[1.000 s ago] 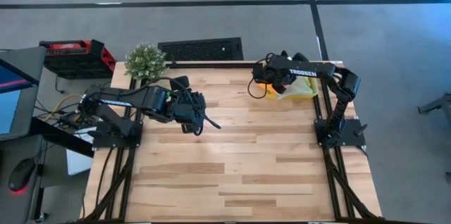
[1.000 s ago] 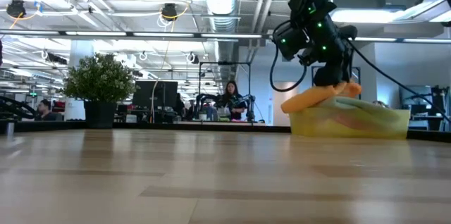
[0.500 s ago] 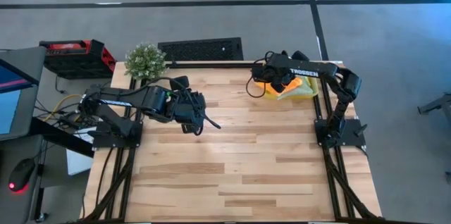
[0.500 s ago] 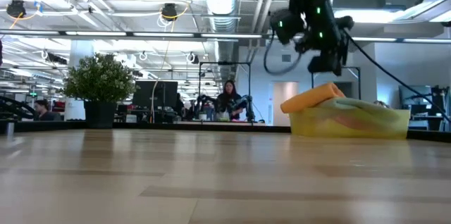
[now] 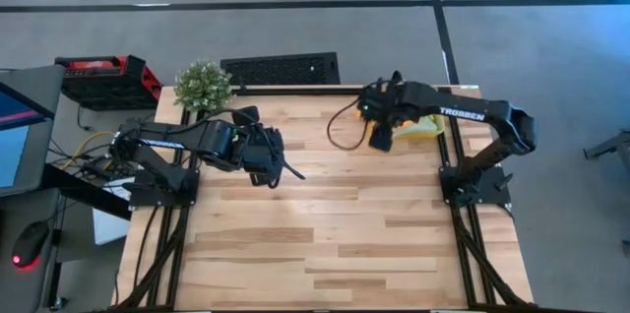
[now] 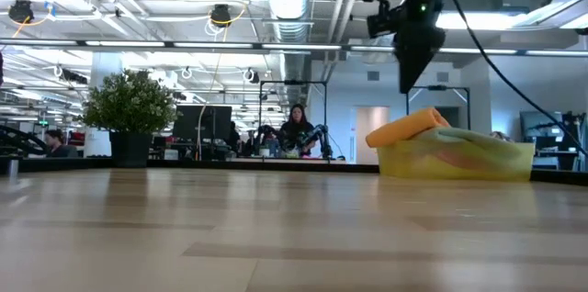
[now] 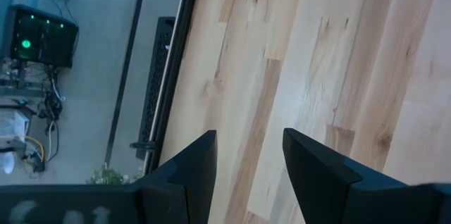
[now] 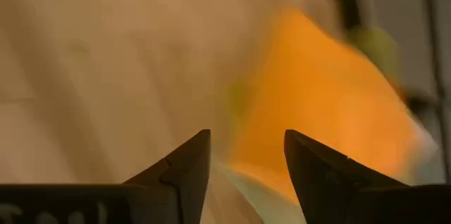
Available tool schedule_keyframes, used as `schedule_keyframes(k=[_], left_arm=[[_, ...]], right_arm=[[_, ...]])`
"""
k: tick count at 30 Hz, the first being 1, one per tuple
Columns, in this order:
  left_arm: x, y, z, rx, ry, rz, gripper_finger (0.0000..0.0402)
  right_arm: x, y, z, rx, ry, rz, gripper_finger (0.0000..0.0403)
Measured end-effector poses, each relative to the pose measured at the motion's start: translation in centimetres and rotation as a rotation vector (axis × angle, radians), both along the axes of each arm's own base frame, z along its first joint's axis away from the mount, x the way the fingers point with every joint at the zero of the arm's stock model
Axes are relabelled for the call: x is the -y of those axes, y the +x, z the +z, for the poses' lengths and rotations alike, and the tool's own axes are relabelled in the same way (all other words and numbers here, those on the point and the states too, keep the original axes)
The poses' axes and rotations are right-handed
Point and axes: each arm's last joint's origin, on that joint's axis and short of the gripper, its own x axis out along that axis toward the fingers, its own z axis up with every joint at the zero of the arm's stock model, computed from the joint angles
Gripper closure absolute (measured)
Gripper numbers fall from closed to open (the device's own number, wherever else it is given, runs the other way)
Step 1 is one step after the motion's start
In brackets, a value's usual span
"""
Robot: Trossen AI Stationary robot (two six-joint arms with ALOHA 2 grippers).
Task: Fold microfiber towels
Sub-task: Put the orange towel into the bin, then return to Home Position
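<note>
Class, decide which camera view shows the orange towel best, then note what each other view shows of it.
The low view: the orange towel lies rolled on top of the pile in the yellow tray, seen clearly from the side. The high view hides most of it under the right arm. The right wrist view gives an orange blur. The left wrist view misses it.

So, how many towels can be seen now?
2 clearly: the orange towel on top in the yellow tray at the table's far right corner, a pale green towel beside it. Others may be hidden underneath.

Behind my wooden table [image 5: 325, 224], a potted plant [image 5: 203, 85] sits at its far corner, a red case [image 5: 106, 79] just beside, a black grate [image 5: 280, 68] near.
</note>
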Motion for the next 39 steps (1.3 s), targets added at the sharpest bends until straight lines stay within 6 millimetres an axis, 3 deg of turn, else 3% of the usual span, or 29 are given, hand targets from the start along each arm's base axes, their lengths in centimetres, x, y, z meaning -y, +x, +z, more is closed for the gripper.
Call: schedule_keyframes(k=[4, 8, 16, 25, 30, 33, 39], left_arm=[[0.0, -0.1, 0.0, 0.000, -0.004, 0.014, 0.0245], [0.0, -0.1, 0.0, -0.002, -0.004, 0.016, 0.0245], [0.0, -0.1, 0.0, 0.005, -0.009, 0.026, 0.0245], [0.0, -0.1, 0.0, 0.004, -0.009, 0.025, 0.0245], [0.0, -0.1, 0.0, 0.004, -0.008, 0.024, 0.0245], [0.0, -0.1, 0.0, 0.002, -0.008, 0.024, 0.0245], [0.0, -0.5, -0.2, -0.046, -0.028, 0.022, 0.0245]], right_arm=[[-1.2, 1.6, -2.4, 0.050, 0.032, 0.199, 0.0206], [-1.1, 2.9, -4.5, 0.016, 0.036, 0.258, 0.0214], [3.1, 2.8, -7.6, -0.058, 0.083, 0.082, 0.0227], [6.6, 0.9, -6.5, 0.017, 0.048, -0.055, 0.0232], [7.5, 0.0, -6.6, 0.005, 0.060, -0.112, 0.0233], [7.1, 0.0, -6.4, 0.002, 0.069, -0.102, 0.0234], [3.8, -0.2, -2.3, 0.144, 0.018, 0.000, 0.0234]])
